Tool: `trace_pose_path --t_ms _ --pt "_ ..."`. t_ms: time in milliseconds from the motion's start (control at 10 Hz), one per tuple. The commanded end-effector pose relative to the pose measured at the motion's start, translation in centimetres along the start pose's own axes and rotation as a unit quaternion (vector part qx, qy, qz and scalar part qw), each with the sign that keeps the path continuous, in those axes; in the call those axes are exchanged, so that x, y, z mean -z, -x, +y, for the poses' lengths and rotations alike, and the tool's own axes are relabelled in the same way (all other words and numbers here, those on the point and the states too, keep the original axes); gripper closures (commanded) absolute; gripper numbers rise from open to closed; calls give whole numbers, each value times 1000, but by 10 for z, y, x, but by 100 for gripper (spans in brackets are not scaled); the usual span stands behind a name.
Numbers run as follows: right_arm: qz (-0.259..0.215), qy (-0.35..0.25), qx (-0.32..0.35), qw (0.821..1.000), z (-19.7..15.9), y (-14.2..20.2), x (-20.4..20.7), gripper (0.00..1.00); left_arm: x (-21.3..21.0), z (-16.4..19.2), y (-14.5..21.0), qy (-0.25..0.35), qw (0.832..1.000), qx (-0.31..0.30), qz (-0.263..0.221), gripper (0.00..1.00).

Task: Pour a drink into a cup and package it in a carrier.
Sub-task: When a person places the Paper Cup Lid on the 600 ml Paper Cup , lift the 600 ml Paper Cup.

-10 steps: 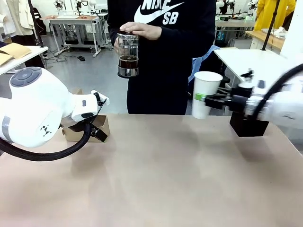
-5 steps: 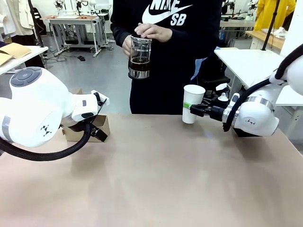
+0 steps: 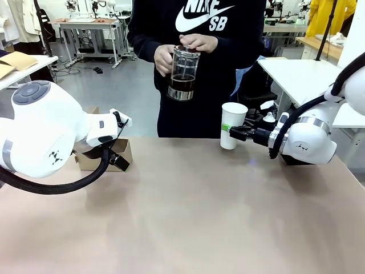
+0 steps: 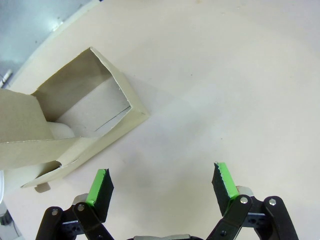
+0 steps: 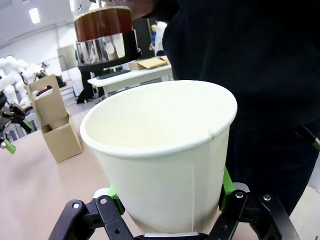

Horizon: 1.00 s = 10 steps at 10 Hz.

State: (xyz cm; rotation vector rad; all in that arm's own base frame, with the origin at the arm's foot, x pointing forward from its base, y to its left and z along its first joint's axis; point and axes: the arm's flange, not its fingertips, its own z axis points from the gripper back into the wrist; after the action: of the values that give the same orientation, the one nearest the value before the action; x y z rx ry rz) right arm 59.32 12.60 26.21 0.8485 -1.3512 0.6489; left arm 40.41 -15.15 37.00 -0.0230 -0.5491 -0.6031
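A person at the far side holds the glass carafe (image 3: 183,74) in both hands, with the dark brown drink (image 3: 183,83) in its lower half. It hangs up and to the left of the white cup (image 3: 232,125). My right gripper (image 3: 235,133) is shut on the cup's lower wall and holds it upright at the table's far edge. In the right wrist view the cup (image 5: 165,150) is empty, with the carafe (image 5: 104,35) above its rim. The brown carrier (image 4: 75,125) sits at the left, ahead of my open, empty left gripper (image 4: 162,181).
The carrier (image 3: 122,153) stands at the table's far left, partly behind my bulky left arm (image 3: 40,128). A white side table (image 3: 308,74) lies beyond my right arm. The person's dark torso (image 3: 199,108) stands against the far edge. Bare tabletop (image 3: 194,217) stretches across the middle and front.
My right arm carried the cup left and down to the table's far edge, then held still. The person moved the carafe right and lower, toward the cup. My left arm stayed put.
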Motion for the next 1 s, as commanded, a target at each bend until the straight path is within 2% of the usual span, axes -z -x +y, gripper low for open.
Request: trace_pose_path --t_ms 0,900 --pt "-3 -2 3 1000 2 0 2 19 -1 0 0 1 1000 0 -1 0" --pt "-3 -2 3 1000 2 0 2 19 -1 0 0 1 1000 0 -1 0"
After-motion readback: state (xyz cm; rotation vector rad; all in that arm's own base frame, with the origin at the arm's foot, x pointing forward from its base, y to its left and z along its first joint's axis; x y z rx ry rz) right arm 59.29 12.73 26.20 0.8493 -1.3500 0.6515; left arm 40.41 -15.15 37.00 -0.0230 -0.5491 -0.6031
